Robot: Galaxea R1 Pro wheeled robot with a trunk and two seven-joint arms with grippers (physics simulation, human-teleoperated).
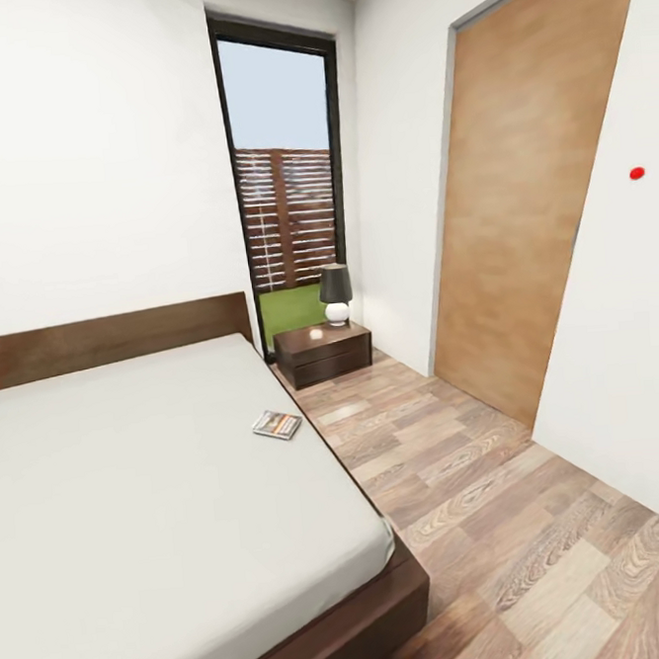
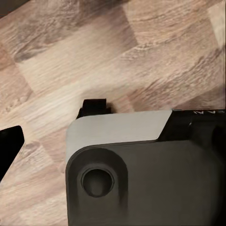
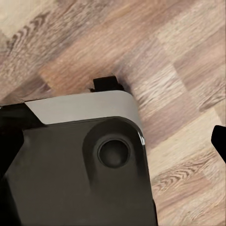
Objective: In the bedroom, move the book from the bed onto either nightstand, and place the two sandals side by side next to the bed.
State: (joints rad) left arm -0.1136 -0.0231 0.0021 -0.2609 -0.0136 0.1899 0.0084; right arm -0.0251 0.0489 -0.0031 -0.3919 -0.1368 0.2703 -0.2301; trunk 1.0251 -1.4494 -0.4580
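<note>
My left gripper [image 2: 49, 123] and right gripper [image 3: 162, 113] both hang pointing down, fingers spread wide apart, holding nothing.

The head view looks from standing height, forward and somewhat down, across the near corner of the bed [image 1: 165, 501] toward the nightstand [image 1: 324, 354], the tall window [image 1: 286, 174] and the wooden door [image 1: 531, 185] at the room's far end; it stands well back from them; the left wrist view looks steeply down, close over the robot's own dark-and-grey body [image 2: 141, 174] onto the wood-plank floor [image 2: 94, 56]; the right wrist view does likewise; all three share that floor.
</note>
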